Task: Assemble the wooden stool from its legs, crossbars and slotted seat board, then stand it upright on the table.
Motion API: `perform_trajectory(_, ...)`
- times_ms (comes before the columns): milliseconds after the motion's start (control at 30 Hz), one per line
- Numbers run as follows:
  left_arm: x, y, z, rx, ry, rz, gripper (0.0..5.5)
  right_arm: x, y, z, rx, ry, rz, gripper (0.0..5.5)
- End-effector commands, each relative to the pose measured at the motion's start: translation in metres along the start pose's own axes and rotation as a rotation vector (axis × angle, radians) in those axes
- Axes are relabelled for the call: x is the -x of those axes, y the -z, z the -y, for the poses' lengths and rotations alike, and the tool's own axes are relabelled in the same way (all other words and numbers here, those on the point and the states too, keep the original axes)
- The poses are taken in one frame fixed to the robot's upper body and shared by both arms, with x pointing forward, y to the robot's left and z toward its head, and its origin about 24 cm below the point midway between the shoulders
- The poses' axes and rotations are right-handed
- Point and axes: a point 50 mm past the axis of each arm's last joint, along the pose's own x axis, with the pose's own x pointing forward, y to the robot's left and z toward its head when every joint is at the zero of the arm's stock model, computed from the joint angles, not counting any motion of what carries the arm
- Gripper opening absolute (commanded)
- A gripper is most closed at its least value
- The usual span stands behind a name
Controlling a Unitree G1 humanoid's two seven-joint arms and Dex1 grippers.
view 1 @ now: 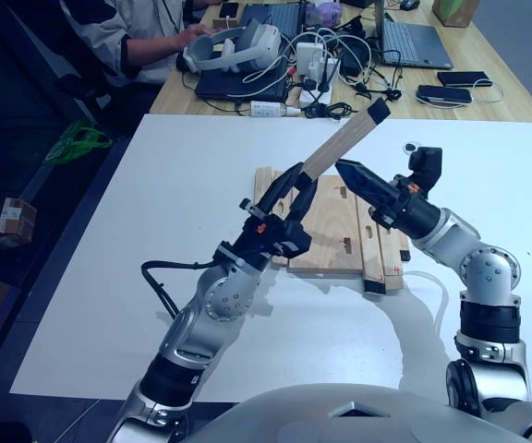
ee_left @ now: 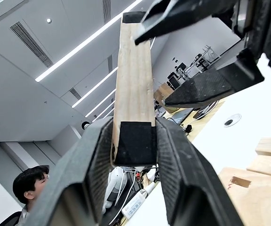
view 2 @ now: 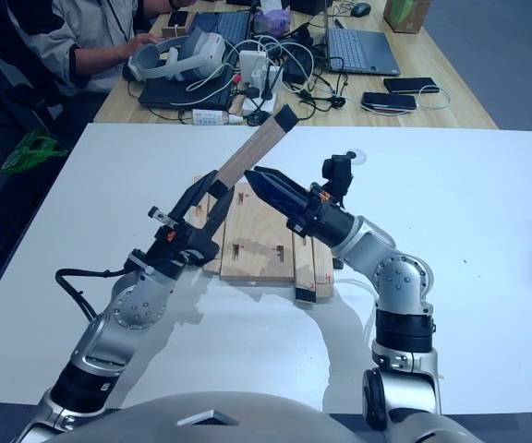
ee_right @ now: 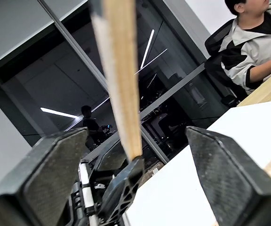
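Left pincer [view 1: 292, 185] is clamped on the dark-capped lower end of one wooden leg [view 1: 344, 140], which slants up and away from it. Through my two eyes, my right pincer [view 1: 347, 171] hangs just beside that leg. Below both pincers the seat board [view 1: 326, 235] lies flat on the white table [view 1: 155, 231], its slots bare, with loose wooden bars [view 1: 377, 263] along the edge under my right pincer. I judge the job barely begun: no leg seated, no crossbar fitted, nothing stood upright. Beyond the pincers, a desk [view 1: 515, 103] of laptops and cables is well apart and no hindrance.

From my left wrist, the fingers [ee_left: 98, 169] squeeze the leg's cap, and the right pincer looms close by the leg's far end.

From my right wrist, its fingers [ee_right: 55, 174] stand wide apart with nothing held. The leg shows between them, though I cannot tell if it is inside the gap. That closeness is what I might knock.
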Motion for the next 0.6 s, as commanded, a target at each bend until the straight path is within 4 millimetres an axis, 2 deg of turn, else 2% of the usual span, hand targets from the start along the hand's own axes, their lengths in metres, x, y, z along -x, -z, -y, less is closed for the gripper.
perform_trajectory(33, 0.002, -0.0026, 0.0043, 0.019, 0.025, 0.005, 1.3, -0.0014, -0.0141, -0.0009, 0.048, -0.009, 0.011, 3.72)
perform_trajectory(267, 0.0023, -0.0045, 0.009, 0.037, 0.043, 0.006, 1.3, -0.0013, -0.0233, -0.0028, 0.016, -0.061, 0.069, 2.58)
perform_trajectory(600, 0.0008, -0.0022, 0.0093, 0.046, 0.028, -0.01, 1.3, -0.0006, -0.0157, -0.0098, -0.061, -0.145, 0.094, 1.1)
